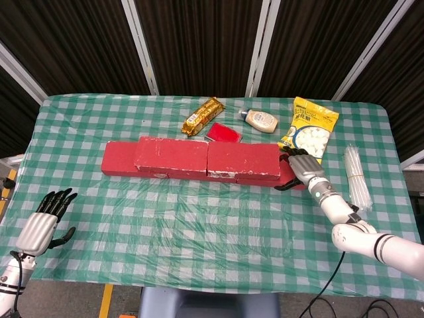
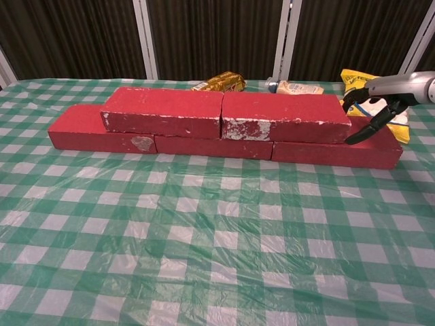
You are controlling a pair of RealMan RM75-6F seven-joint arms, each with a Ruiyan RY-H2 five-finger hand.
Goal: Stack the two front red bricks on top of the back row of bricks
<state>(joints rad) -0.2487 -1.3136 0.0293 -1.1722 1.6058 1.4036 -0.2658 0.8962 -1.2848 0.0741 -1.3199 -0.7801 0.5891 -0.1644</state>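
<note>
While the left hand [image 1: 45, 222] hovers open-fingered off the table's near-left corner, two red bricks [image 2: 224, 114] sit end to end atop the back row [image 2: 217, 145].
Their long axes run left-right; the right hand [image 1: 303, 167], fingers spread, presses the stack's right end.

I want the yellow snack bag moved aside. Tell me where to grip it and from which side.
Grip the yellow bag by its flat top edge, the end toward the back of the table, coming down from above. It lies flat with its top end at the table's back edge, while its near end sits close to the bricks and the right hand, so there's probably less room there.
</note>
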